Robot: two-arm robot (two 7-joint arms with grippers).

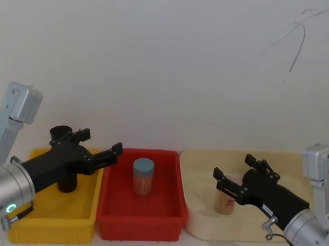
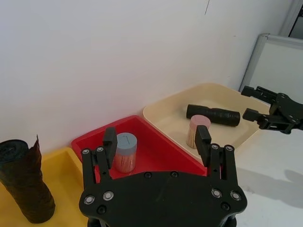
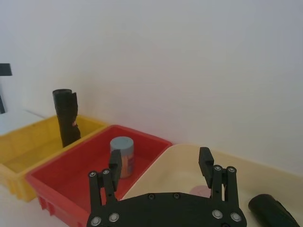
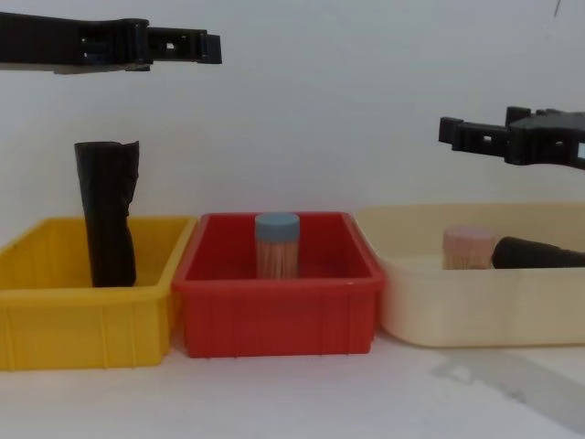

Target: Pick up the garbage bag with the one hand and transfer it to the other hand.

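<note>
Garbage bag (image 2: 213, 115) lying in the cream tray (image 2: 165, 111) at centre right, left gripper (image 1: 101, 148) spread wide at lower left, right gripper (image 1: 232, 173) apparently open above the tray at lower right.

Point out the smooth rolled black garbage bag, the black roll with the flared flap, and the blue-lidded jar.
smooth rolled black plastic garbage bag (image 2: 213, 115), left wrist view, middle of its side.
black roll with flared flap end (image 4: 107, 215), chest view, mid-body.
blue-lidded jar (image 1: 143, 168), head view, lid.

Garbage bag (image 4: 539, 252) flat in cream tray (image 4: 457, 315) (beside pink-capped jar (image 4: 467, 248)).
</note>
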